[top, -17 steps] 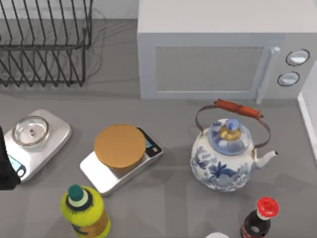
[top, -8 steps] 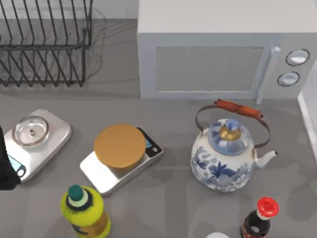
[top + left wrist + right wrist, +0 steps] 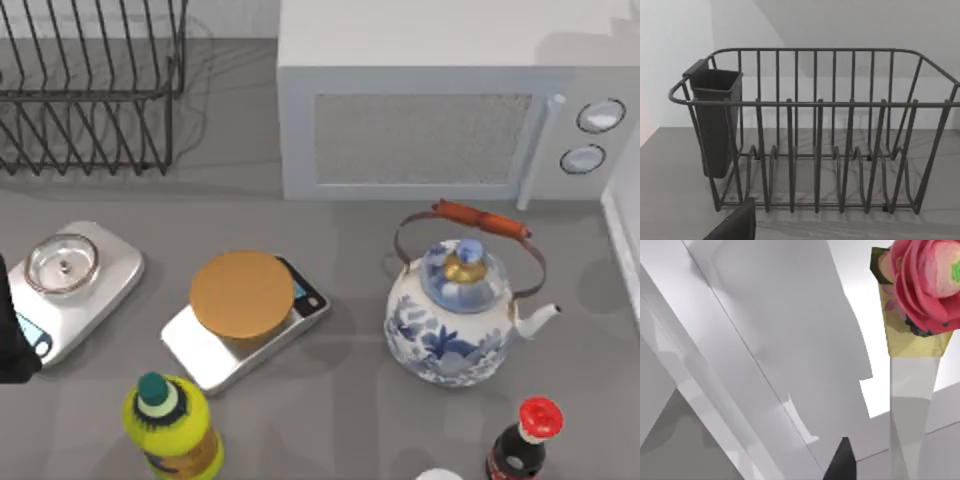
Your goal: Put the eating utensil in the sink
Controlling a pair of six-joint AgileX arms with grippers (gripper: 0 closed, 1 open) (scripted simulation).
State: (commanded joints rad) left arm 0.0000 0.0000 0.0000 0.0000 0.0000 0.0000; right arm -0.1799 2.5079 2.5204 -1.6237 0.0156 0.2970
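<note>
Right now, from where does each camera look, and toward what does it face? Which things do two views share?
Top view: above the table, looking down on the microwave, teapot and two scales; a dark piece of the left arm shows at the left edge.
Left wrist view: low, facing the dish rack; a dark gripper part shows.
Right wrist view: facing white panels and a flower vase; a dark tip shows.
Shared: the dish rack, top and left wrist views.

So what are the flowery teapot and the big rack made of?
The teapot looks like glazed porcelain: glossy white with painted blue flowers. Its lid knob looks like brass, and its thin hoop handle like metal with a reddish-brown, maybe wooden, grip. The rack looks like dark coated metal wire: thin bent rods, matte finish. The cup hung on its corner looks like dark plastic.
</note>
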